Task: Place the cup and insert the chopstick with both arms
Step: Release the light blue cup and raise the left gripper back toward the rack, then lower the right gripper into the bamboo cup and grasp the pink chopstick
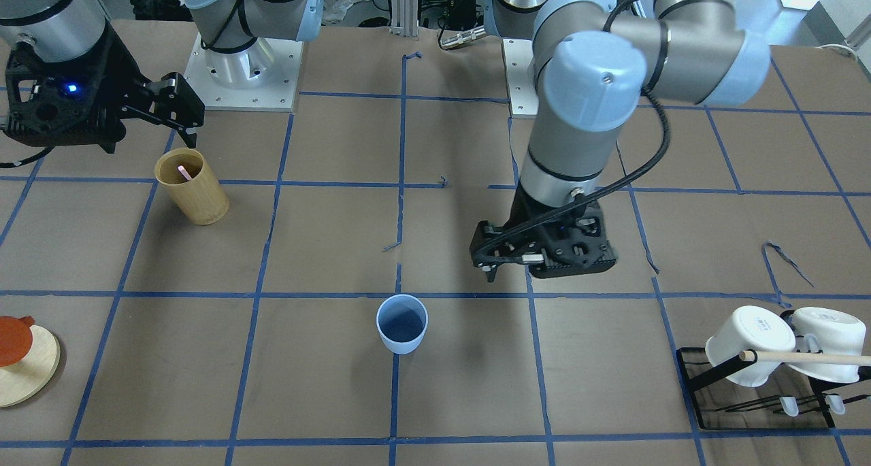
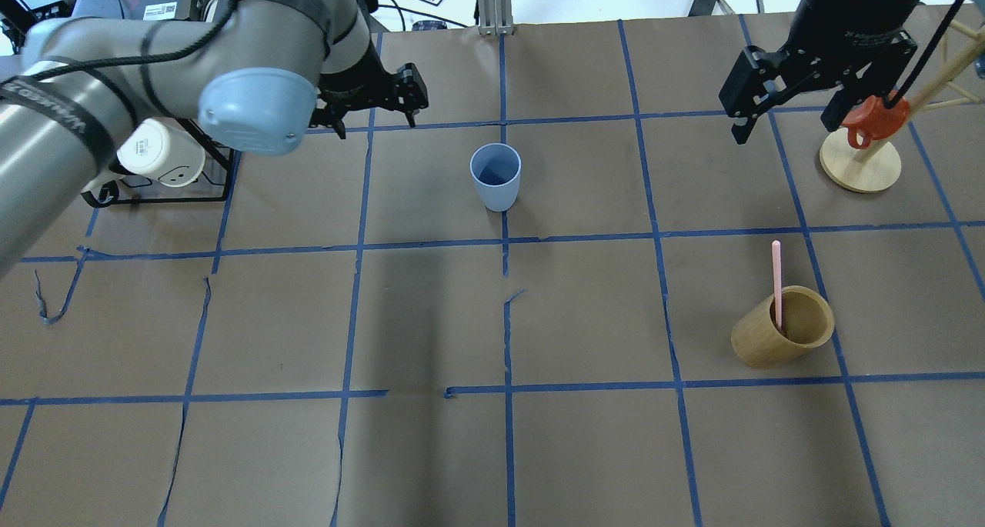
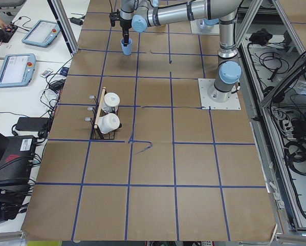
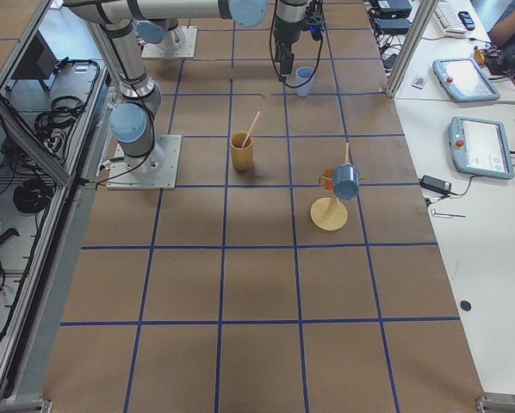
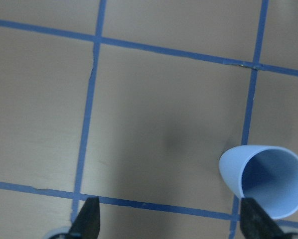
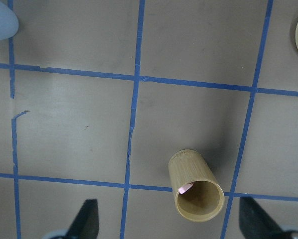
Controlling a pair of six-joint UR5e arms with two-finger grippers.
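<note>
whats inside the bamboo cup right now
A pink chopstick stands in the bamboo cup, leaning against its rim with its upper end sticking out. Its lower end is hidden by the cup's wall and the dark interior. Nothing else shows inside.

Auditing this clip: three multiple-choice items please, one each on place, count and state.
1. Where is the pink chopstick?
A) in the bamboo holder
B) in the blue cup
C) flat on the table
2. How many white mugs sit on the black rack?
A) one
B) two
C) four
3. The left hand is:
A) open, empty
B) shut on the blue cup
C) shut on the chopstick
Answers: 1 A, it leans inside the holder; 2 B, two sit side by side; 3 A, fingers apart, nothing between.
</note>
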